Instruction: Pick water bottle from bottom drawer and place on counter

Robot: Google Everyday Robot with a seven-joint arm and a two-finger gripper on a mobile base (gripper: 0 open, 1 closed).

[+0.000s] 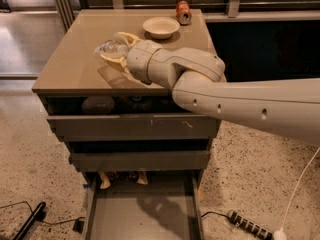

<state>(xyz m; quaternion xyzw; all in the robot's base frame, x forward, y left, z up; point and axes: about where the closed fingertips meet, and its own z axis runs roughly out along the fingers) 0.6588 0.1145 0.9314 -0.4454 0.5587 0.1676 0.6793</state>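
Pinching the water bottle (109, 49) between its 2 yellowish fingers (126, 37), the gripper (116, 50) is hanging over the left-centre part of the bench (70, 69), with the arm reaching in from the right. The bottle is lying roughly sideways in the grip and is looking slightly raised off the glossy top, though contact is hard to rule out. Farther back, a white bowl (160, 27) is sitting on the bench and an orange-red soda can (183, 12) is standing by the far edge, both well apart from the gripper. Below, the bottom drawer (142, 219) is standing pulled out, with no bottle on its grey floor. The pick is looking done, and the placing step is in hand. The next move is calling for a gentle lowering onto the bare patch beneath, then spreading the fingers and lifting away without toppling the bottle.
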